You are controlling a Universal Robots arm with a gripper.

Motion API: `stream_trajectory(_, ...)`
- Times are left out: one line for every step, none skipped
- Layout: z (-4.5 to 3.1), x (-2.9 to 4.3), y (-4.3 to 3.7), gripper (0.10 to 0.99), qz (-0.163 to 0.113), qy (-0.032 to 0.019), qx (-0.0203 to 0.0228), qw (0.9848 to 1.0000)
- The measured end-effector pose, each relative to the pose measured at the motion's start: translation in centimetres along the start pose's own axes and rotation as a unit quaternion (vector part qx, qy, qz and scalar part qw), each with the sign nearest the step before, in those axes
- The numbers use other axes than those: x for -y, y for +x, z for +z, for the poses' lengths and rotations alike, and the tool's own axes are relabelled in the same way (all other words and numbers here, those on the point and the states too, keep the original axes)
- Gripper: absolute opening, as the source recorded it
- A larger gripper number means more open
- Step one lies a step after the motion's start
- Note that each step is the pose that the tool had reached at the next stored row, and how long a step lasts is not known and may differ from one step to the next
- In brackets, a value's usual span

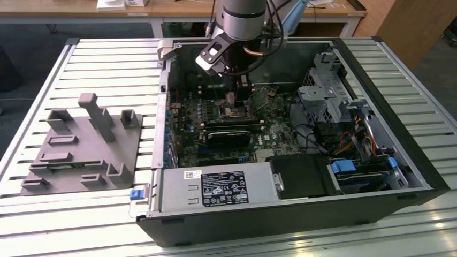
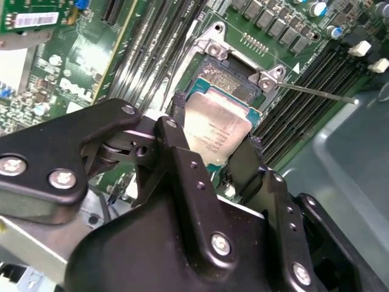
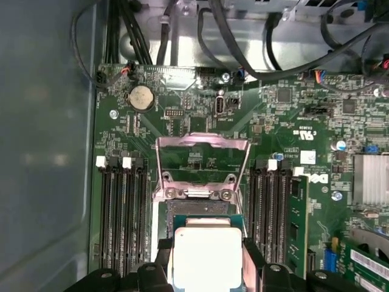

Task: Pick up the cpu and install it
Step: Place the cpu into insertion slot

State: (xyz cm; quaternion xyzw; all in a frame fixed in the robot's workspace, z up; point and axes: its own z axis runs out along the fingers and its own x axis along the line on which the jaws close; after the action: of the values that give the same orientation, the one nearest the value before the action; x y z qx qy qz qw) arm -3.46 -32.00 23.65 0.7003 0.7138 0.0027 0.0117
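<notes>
The gripper (image 2: pixel 216 131) has its two black fingers (image 2: pixel 176 143) clenched on opposite edges of the one cpu (image 3: pixel 206 258), which sits between them with its silver lid up. Directly beneath and just beyond the fingertips lies the single open socket (image 3: pixel 194 210). Its far rim shows past the cpu's edge, and whether the chip touches it cannot be told. Further out, one load plate (image 3: pixel 202 159) stands raised, leaving the socket uncovered, and one thin lever (image 2: pixel 316 92) juts aside. Two banks of memory slots (image 3: pixel 120 213) flank the fingers closely, one on each side. Beyond one bank rises the grey case wall (image 3: pixel 48 158).
</notes>
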Motion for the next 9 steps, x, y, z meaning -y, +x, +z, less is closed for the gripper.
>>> stream_trajectory(0.18,0.04,0.08,0.537,-0.001,0.0000,-0.0001,1.0000)
stream_trajectory(0.36,0.06,0.16,0.537,-0.001,0.0000,0.0000,1.0000)
stream_trajectory(0.54,0.05,0.19,0.537,-0.001,0.0000,0.0000,1.0000)
stream_trajectory(0.71,0.06,0.21,0.537,-0.001,0.0000,0.0000,1.0000)
stream_trajectory(0.88,0.07,0.25,0.537,-0.001,0.0000,0.0000,1.0000)
stream_trajectory(1.06,0.07,0.30,0.537,-0.001,0.0000,0.0000,1.0000)
stream_trajectory(1.23,0.07,0.36,0.537,-0.001,0.0000,-0.0002,1.0000)
stream_trajectory(1.40,0.07,0.42,0.537,-0.001,0.0000,-0.0002,1.0000)
stream_trajectory(1.56,0.07,0.47,0.537,-0.001,0.0000,-0.0003,1.0000)
